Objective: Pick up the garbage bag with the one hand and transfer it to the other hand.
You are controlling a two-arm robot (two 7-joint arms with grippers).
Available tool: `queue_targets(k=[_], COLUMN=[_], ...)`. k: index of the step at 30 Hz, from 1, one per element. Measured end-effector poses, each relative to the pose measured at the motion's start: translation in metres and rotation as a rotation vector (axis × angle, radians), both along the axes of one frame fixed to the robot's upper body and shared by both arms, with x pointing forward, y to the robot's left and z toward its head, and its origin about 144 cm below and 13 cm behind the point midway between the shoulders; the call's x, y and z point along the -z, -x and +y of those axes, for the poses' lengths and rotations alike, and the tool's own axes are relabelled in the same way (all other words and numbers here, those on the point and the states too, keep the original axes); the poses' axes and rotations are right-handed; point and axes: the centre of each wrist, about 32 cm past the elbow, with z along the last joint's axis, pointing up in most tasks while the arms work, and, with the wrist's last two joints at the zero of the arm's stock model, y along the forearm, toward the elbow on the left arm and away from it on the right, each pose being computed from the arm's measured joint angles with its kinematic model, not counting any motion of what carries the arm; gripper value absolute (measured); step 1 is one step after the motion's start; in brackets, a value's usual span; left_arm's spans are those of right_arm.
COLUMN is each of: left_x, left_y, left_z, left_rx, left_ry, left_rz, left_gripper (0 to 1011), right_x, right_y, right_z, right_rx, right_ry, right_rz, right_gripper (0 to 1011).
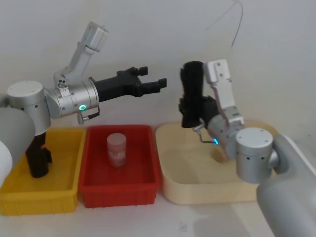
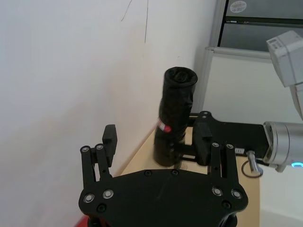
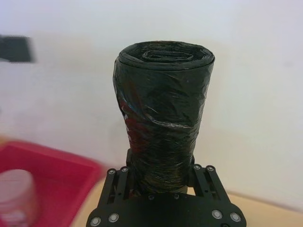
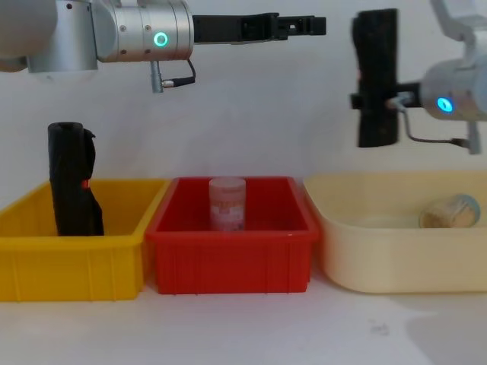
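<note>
I see the soft matte black rolled garbage bag (image 1: 192, 94) upright in the air above the cream plastic tray (image 1: 170, 190), pinched near its lower half by the blue-lit right arm's slim black gripper (image 1: 195, 112), whose fingers press against both sides of the roll. The green-lit left arm's black gripper (image 1: 155, 82) hovers level, just beside the bag on its red-bin (image 1: 118, 190) side, fingers spread and apart from it.
</note>
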Motion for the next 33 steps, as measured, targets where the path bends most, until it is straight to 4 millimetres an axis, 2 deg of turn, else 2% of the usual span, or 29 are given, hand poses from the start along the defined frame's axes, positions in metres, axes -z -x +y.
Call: queue_targets(k=[13, 27, 30, 33], left_x=[0.0, 0.0, 0.0, 0.0], left_y=[0.0, 0.0, 0.0, 0.0], left_z=[0.0, 0.0, 0.0, 0.0], left_rx=[0.0, 0.0, 0.0, 0.0], left_ry=[0.0, 0.0, 0.0, 0.0], left_rz=[0.0, 0.0, 0.0, 0.0], left_gripper=[1000, 1000, 1000, 1000], right_x=[0.014, 0.021, 0.022, 0.022], right_y=[0.015, 0.026, 0.027, 0.028], right_z=[-0.052, -0.079, -0.082, -0.084], right_rx=[0.174, 0.251, 0.259, 0.265], right_ry=[-0.035, -0.064, -0.067, -0.07], right_rz=[0.059, 0.092, 0.095, 0.097], right_gripper=[563, 956, 1001, 1000])
